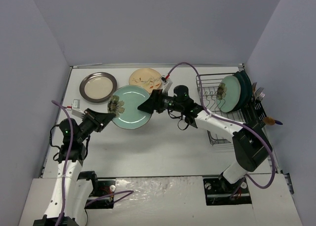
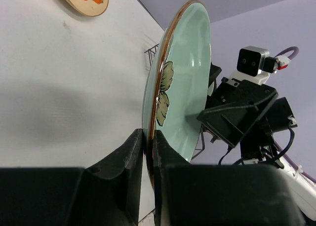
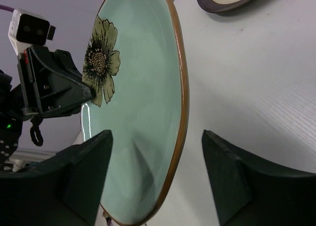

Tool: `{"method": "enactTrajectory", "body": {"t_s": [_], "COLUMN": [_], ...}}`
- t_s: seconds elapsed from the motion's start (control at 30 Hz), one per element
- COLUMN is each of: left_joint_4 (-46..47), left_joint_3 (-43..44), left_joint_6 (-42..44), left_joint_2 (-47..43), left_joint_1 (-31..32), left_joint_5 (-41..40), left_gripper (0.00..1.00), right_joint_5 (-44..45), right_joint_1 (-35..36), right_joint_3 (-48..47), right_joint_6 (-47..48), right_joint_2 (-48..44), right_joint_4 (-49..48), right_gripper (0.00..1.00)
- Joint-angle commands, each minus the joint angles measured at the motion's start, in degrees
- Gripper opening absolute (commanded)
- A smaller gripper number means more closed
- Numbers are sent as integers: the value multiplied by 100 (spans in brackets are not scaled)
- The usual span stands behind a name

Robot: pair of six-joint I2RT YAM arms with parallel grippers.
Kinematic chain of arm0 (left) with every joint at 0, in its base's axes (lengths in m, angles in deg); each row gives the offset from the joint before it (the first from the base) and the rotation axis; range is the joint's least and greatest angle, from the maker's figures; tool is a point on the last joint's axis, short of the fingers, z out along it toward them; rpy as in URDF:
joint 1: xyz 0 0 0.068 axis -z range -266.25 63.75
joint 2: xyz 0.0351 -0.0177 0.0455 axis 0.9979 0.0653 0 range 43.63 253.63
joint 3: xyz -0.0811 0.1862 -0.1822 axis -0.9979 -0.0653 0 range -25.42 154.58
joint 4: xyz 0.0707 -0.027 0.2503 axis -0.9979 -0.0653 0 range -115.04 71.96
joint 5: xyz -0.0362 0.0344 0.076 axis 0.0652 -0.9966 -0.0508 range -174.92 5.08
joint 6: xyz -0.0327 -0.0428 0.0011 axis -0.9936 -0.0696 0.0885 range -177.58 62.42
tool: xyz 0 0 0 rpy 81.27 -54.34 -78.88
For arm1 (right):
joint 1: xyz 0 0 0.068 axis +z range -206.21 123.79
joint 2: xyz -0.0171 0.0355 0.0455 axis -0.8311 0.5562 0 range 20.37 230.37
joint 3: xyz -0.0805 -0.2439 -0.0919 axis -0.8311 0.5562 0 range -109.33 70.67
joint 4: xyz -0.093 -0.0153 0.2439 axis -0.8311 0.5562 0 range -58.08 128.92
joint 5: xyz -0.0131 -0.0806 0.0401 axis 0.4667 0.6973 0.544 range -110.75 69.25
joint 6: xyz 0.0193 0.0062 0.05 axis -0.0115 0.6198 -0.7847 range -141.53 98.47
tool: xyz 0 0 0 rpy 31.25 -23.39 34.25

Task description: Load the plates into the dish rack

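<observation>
One mint-green plate (image 1: 129, 113) is held above the table (image 1: 163, 147), left of its centre, its rim pinched by the closed left gripper (image 2: 148, 137). The right gripper (image 3: 157, 137) is spread around the opposite rim, unclamped. That rim should be seated deep and gripped firmly before being released toward the dish rack (image 1: 210, 85) at the right edge.

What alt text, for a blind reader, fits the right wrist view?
A mint-green flower plate stands between the fingers of the open right gripper, its far rim pinched by the left gripper. A dark-rimmed cream plate lies on the table.
</observation>
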Motion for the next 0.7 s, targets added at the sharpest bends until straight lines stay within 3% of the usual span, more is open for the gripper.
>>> {"method": "enactTrajectory", "body": {"t_s": [0.0,0.23,0.4,0.6,0.67], "left_joint_4": [1236,1168,588,-1185,-1819], "left_joint_3": [487,363,409,1113,1427], "left_joint_6": [-51,135,627,1821,2200], "left_joint_2": [24,128,238,447,599], "left_joint_1": [109,144,152,145,138], "left_joint_5": [252,230,137,-353,-553], "left_gripper": [0,0,3,54,65], "right_joint_5": [-228,-2,213,697,965], "right_joint_1": [61,15,-164,-827,-1049], "right_joint_3": [-167,-60,-9,-103,-240], "right_joint_6": [-269,-25,334,1089,1551], "right_joint_2": [46,-232,-599,-1366,-1570], "right_joint_4": [-840,-597,-159,1009,1452], "right_gripper": [58,4,0,0,0]}}
